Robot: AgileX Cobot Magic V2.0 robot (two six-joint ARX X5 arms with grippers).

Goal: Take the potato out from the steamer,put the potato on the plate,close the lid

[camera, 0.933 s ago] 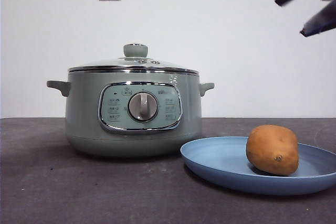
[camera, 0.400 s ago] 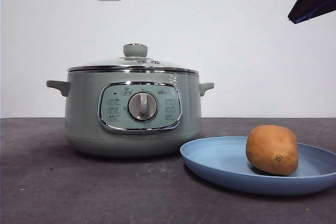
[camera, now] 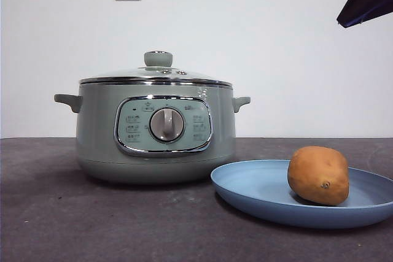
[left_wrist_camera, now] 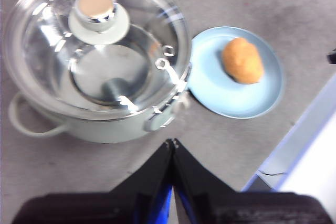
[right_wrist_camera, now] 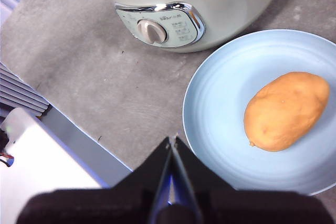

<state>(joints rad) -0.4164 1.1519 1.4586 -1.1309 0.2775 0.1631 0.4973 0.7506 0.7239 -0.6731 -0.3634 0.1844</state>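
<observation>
Potato (camera: 318, 175) is lying on the blue plate (camera: 258, 194), just beside the steamer (camera: 156, 130). Lid (camera: 156, 75) is sitting closed on the steamer. Left gripper (left_wrist_camera: 172, 142) and right gripper (right_wrist_camera: 172, 140) are hanging above the table, jaws pressed together, holding nothing.

left gripper (left_wrist_camera: 172, 142): on my feed, two black wedge jaws tapering to points, blue glint along the seam
right gripper (right_wrist_camera: 173, 140): same black tapered pair, blue streak inside, wide black base
</observation>
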